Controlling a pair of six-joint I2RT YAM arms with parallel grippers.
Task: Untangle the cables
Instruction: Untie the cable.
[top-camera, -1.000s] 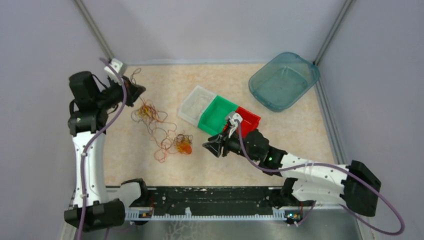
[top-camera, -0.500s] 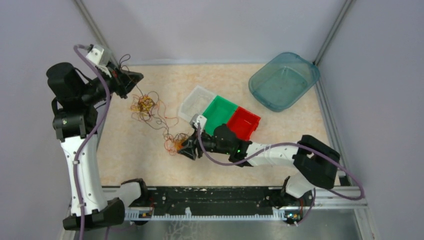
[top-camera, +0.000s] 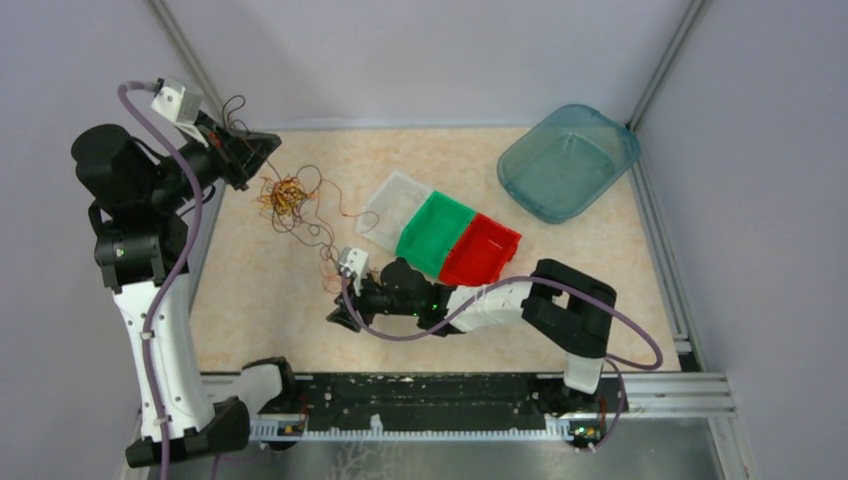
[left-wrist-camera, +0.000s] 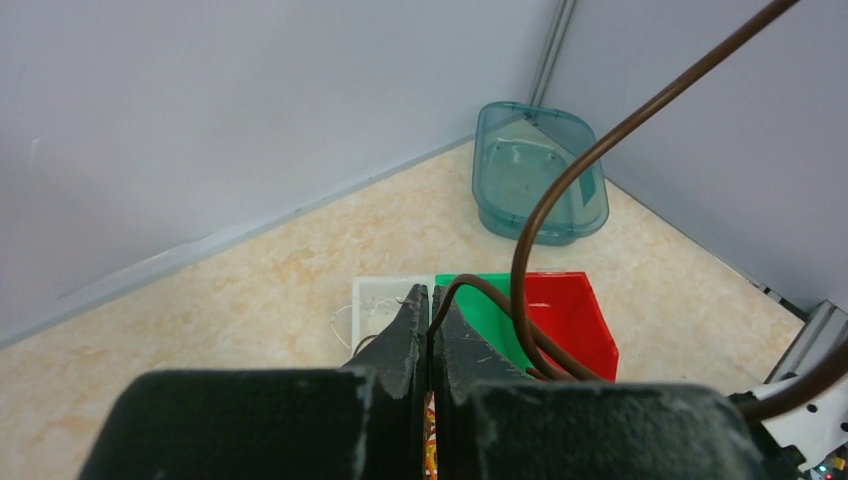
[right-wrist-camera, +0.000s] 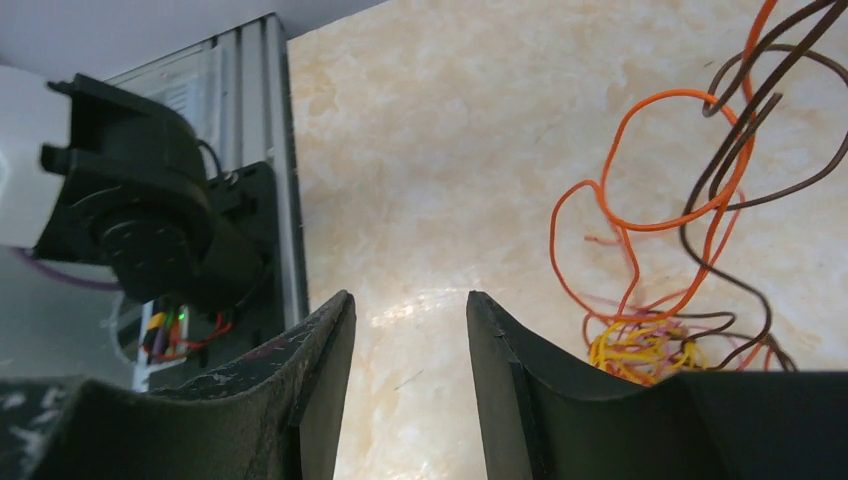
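Note:
The cables form a knot of orange, yellow and brown loops (top-camera: 285, 194) hanging just below my left gripper (top-camera: 262, 155), with thin strands trailing down the table toward my right gripper (top-camera: 338, 318). My left gripper (left-wrist-camera: 431, 300) is shut on a brown cable (left-wrist-camera: 520, 270) that loops up out of its jaws. My right gripper (right-wrist-camera: 410, 320) is open and empty, low over the table. Orange loops (right-wrist-camera: 640, 222), brown loops (right-wrist-camera: 745, 170) and a small yellow clump (right-wrist-camera: 640, 352) lie just right of its right finger (right-wrist-camera: 520, 400).
A white bin (top-camera: 392, 204), a green bin (top-camera: 432, 232) and a red bin (top-camera: 482, 250) stand in a row mid-table. A teal tub (top-camera: 566, 160) sits at the back right. Walls close in on three sides; the arm rail (top-camera: 420, 400) runs along the near edge.
My left arm has pulled up and back to the left with the brown cable, lifting the knot and stretching the strands. My right arm has swung left, past the small clump.

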